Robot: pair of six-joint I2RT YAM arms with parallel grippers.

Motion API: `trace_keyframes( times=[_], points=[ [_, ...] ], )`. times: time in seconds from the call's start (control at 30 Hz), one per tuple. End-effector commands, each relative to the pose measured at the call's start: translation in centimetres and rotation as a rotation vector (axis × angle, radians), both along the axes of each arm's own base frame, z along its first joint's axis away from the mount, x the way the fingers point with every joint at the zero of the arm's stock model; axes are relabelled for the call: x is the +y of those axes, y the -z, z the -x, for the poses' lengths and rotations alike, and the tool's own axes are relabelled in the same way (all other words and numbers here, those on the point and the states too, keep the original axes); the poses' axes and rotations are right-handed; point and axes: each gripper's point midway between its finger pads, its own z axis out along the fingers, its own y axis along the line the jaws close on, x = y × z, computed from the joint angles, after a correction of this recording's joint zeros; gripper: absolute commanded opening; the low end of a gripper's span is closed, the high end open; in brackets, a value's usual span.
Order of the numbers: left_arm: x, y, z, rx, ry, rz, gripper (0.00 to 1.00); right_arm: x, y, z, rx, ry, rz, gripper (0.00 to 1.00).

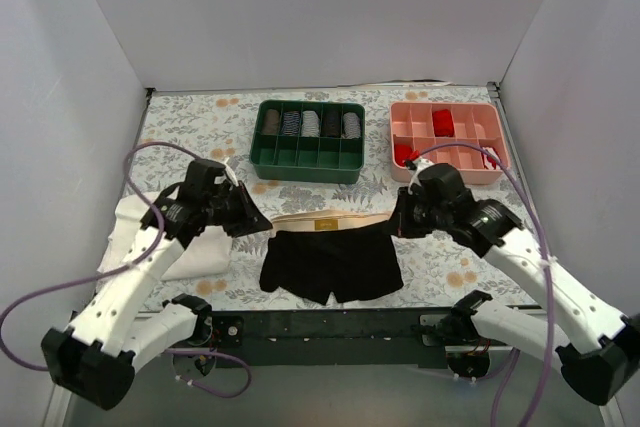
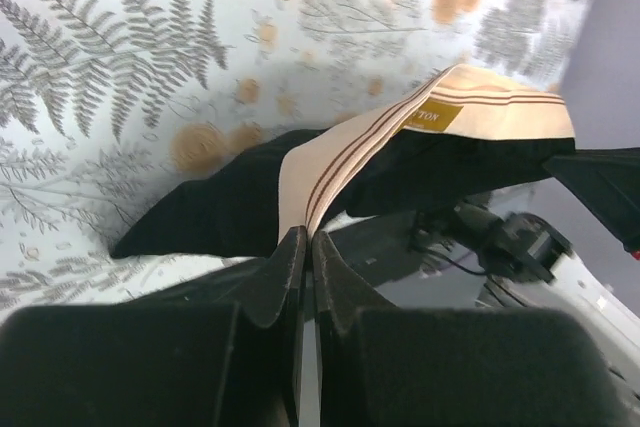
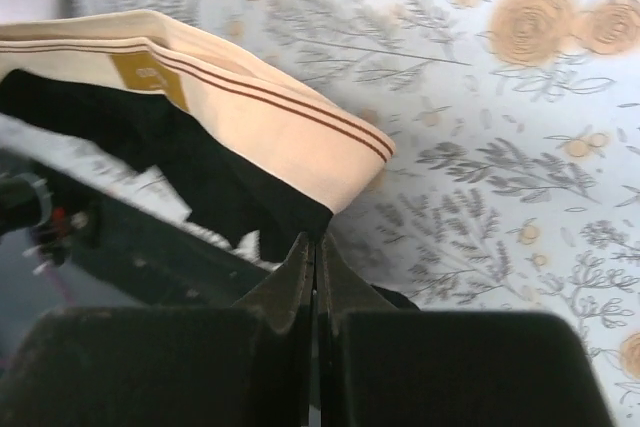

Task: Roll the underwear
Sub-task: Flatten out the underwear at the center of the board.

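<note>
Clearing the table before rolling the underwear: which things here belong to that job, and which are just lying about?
In the job: underwear, left claw, right claw, both pinching it.
Lying about: green tray, pink tray, white cloth.

The left arm [image 1: 130, 287] and right arm [image 1: 560, 292] are both bolted to a black mounting rail [image 1: 330, 325]. Each has glossy white shells along its long links, black joint housings nearest the rail and a black wrist block farthest from it. A thin purple cable [image 1: 150, 146] loops beside each arm above the rail, and the wrist views show matte black, wedge-shaped fingers [image 2: 285, 277] tapering to thin tips.
</note>
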Motion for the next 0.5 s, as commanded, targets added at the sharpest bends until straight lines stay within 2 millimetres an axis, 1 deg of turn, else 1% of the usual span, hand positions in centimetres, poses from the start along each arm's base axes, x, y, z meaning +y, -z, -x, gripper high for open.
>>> trace_keyframes(
  times=[0.0,0.03,0.07,0.1,0.13,0.17,0.2,0.23,0.27,0.3,0.33,0.37,0.43,0.47],
  points=[
    [-1.4,3.0,-4.8,-0.059,0.015,-0.025,0.0,-2.1,5.9,-5.2,-0.009,0.155,0.189,0.02],
    [-1.6,3.7,-5.5,-0.05,0.017,-0.037,0.0,-2.2,6.7,-5.9,0.001,0.159,0.195,0.02],
    [-1.8,5.4,-6.3,-0.007,0.021,-0.068,0.0,-2.2,7.2,-6.9,-0.005,0.172,0.19,0.02],
    [-2.0,5.5,-7.6,-0.034,0.013,-0.079,0.0,-2.7,8.3,-7.7,0.019,0.193,0.207,0.01],
    [-2.0,6.0,-8.4,-0.038,0.009,-0.093,0.0,-2.6,8.6,-8.3,0.011,0.194,0.206,0.01],
    [-2.2,7.2,-9.4,-0.025,0.007,-0.11,0.0,-2.8,9.0,-8.8,0.009,0.2,0.207,0.01],
    [-2.4,7.3,-10.0,-0.039,0.013,-0.115,0.0,-2.8,9.3,-9.8,0.003,0.206,0.195,0.01],
    [-2.4,7.8,-10.5,-0.035,0.01,-0.125,0.0,-2.8,9.5,-10.1,0.001,0.202,0.188,0.01],
    [-2.6,8.7,-11.2,-0.024,0.01,-0.135,0.0,-2.8,9.7,-10.3,0.004,0.203,0.186,0.01],
    [-2.8,9.1,-11.6,-0.024,0.018,-0.137,0.0,-2.8,10.2,-10.9,0.004,0.198,0.189,0.02],
    [-2.8,9.5,-11.9,-0.022,0.018,-0.143,0.0,-2.8,10.5,-11.0,0.01,0.198,0.19,0.02],
    [-2.8,10.3,-12.3,-0.013,0.013,-0.157,0.0,-2.8,10.7,-11.2,0.013,0.2,0.192,0.02],
    [-2.7,11.0,-12.6,-0.01,0.008,-0.168,0.0,-2.9,11.4,-11.8,0.007,0.198,0.2,0.04],
    [-2.8,11.1,-13.0,-0.023,0.004,-0.167,0.0,-2.5,11.4,-11.7,0.012,0.175,0.181,0.04]
  ],
)
